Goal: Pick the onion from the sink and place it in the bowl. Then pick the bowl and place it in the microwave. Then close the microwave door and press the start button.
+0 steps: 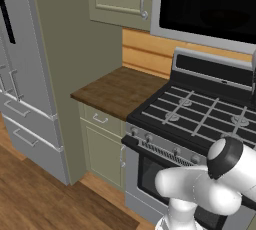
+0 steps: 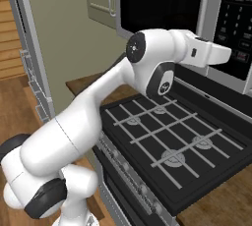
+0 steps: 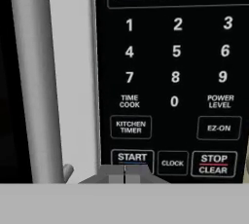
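- Arm reaches up and forward from the base over the stove; forearm near level, hand pointed at the control panel on the microwave.
- Pincer closed, tips together, holding nothing; in the hand view the tips sit just below the START button, right up against the panel. Actual contact can't be told.
- Microwave door shut, its black glass flush with the frame. Long silver handle runs vertically, just left of the keypad.
- Microwave hangs above the stove, front face toward the robot.
- Black gas stove with grey grates below; oven door beneath.
- Brown wooden counter left of the stove, pale green cabinets under it, one more above.
- Grey fridge far left; wood plank floor.
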